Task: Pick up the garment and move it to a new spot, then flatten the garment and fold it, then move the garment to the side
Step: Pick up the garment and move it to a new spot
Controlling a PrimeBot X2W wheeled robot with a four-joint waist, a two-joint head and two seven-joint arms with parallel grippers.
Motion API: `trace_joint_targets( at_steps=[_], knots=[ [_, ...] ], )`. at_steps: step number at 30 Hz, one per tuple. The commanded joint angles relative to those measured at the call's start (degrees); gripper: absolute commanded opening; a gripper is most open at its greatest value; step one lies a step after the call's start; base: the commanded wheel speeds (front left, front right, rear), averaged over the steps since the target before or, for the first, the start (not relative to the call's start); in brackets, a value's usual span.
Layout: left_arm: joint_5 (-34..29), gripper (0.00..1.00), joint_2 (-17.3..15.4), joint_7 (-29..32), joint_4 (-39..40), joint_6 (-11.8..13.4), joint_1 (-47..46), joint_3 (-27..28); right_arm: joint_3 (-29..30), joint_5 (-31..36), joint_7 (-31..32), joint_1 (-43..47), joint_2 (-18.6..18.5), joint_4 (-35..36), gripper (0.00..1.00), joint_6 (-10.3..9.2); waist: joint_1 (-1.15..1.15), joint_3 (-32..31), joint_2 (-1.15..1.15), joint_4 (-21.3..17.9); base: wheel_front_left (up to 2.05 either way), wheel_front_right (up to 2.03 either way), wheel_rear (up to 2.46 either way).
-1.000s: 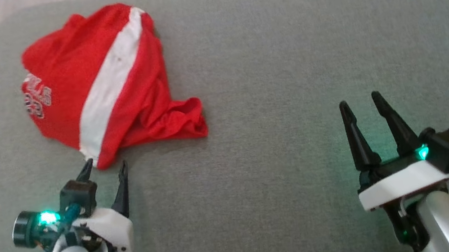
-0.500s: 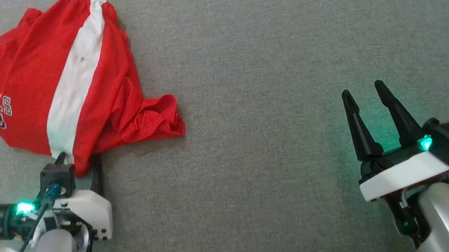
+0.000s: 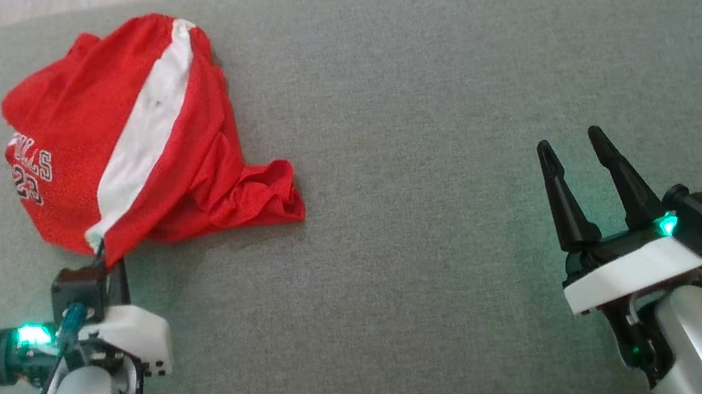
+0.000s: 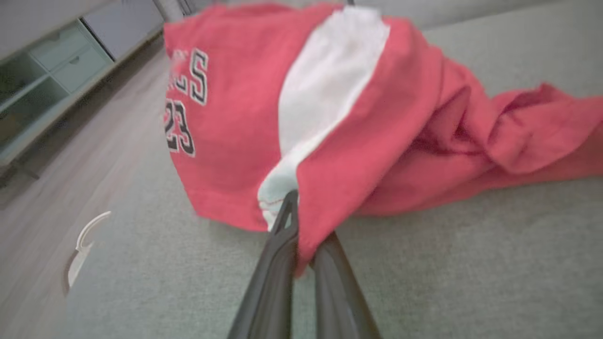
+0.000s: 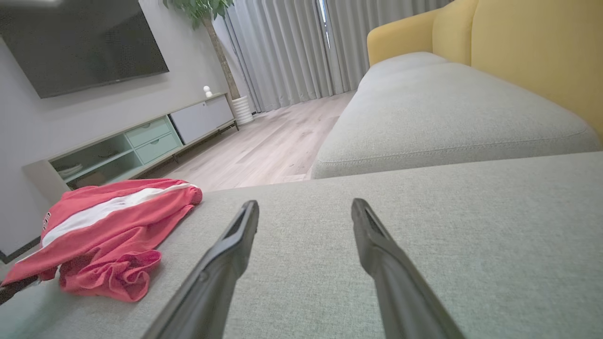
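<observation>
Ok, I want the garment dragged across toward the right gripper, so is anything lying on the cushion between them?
Nothing visible does. The left gripper is shut on the garment at its near corner, and the grey cushion from there to the open right gripper carries no other object.

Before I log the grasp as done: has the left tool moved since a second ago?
Yes. Judged against the red garment lying on the grey cushion, the left tool has advanced onto its near corner and shut on it.
</observation>
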State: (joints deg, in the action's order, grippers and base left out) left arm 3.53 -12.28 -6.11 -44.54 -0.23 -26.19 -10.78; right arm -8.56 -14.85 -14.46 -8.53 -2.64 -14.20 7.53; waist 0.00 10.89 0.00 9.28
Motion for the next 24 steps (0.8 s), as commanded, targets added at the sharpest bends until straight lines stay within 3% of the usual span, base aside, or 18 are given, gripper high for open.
trace_joint_targets(
  at_steps=[1, 11, 16, 24],
  knots=[
    [0.7, 0.00, -2.4, -1.7, 3.1, 0.7, -0.3, 2.7, -1.4, -0.5, -0.5, -0.1, -0.2, 1.4, 1.00, -0.04, 0.00, -1.1, 0.00, 0.3, 0.00, 0.00, 0.00],
    [3.1, 0.00, -1.4, -8.4, 28.6, 4.0, 5.3, 5.7, -1.9, -1.5, -0.5, 2.3, -0.2, 0.5, 1.00, -0.04, 0.00, -6.8, 0.00, -0.2, 0.00, 0.00, 0.00],
    [4.6, 0.00, 0.0, -8.6, 40.5, 2.4, 7.3, 4.2, -2.4, -1.5, -0.5, 2.6, -0.2, 0.5, 1.00, -0.04, 0.00, -8.6, 0.00, -2.5, 0.00, 0.00, 0.00],
    [10.5, 0.00, 4.7, 0.1, 47.0, -1.6, 5.6, -0.8, -3.3, -2.1, -0.5, 1.7, -0.2, 1.3, 1.00, -0.04, 0.00, -8.4, 0.00, -8.5, 0.00, 0.00, 0.00]
  ],
)
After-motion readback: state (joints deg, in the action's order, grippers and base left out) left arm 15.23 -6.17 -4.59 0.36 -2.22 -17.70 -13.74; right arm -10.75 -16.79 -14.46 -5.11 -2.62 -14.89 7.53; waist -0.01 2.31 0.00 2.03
